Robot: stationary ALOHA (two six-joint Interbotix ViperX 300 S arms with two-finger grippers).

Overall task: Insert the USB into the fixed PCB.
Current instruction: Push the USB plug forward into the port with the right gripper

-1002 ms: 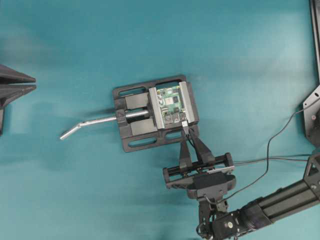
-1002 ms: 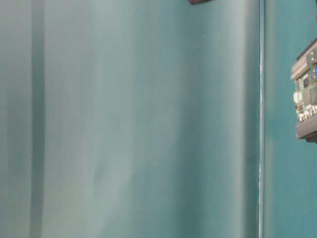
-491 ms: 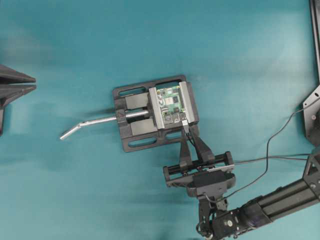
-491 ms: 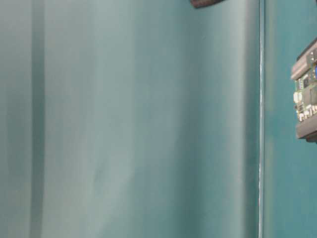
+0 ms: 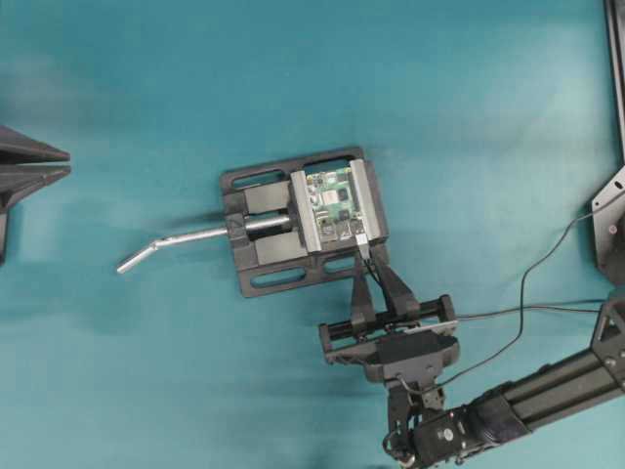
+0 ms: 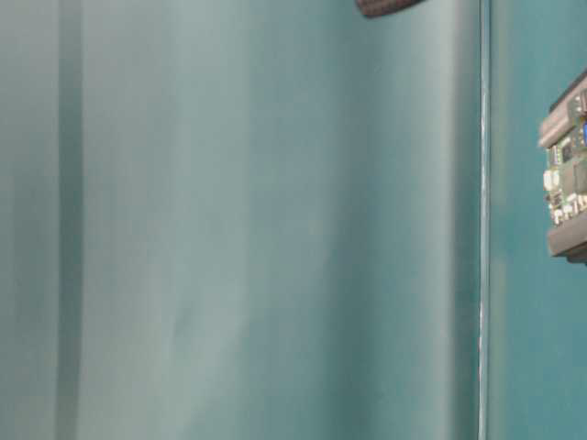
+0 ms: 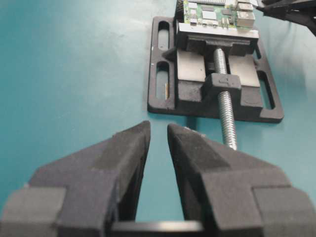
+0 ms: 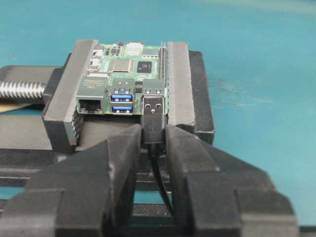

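On the teal table, a black vise clamps the fixed PCB between grey jaws, its handle toward nine o'clock. At five o'clock of the board, the right gripper pinches the USB, its silver tip at a port. Well apart, the left gripper stands parted, holding nothing.

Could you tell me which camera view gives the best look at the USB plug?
The right wrist view: the USB fills the centre, pinched by the right gripper at the fixed PCB. Overhead shows only a speck; the table-level view doesn't show it, and the left wrist view shows only a bit at its top edge.
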